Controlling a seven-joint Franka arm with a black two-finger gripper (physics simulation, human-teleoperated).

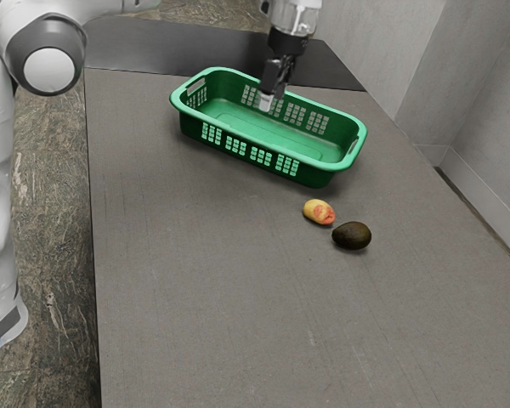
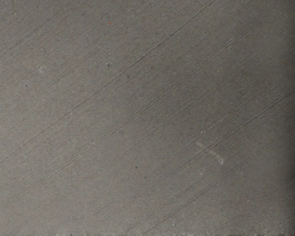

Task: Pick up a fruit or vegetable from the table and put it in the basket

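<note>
Well, nearest in the exterior view lies one dark avocado [image 1: 352,235] on the table [image 1: 195,297], and just behind it, toward the exterior view's left, one yellow-and-red fruit [image 1: 319,212]. That makes two pieces of produce, both outside the one green basket [image 1: 323,175], which stands upright farther back. One gripper [image 1: 270,97] shows against the basket's far side; whether it is released or clenched, I cannot tell. The wrist view has grey tabletop with fine slanting lines and one pale scuff [image 2: 211,153].
</note>
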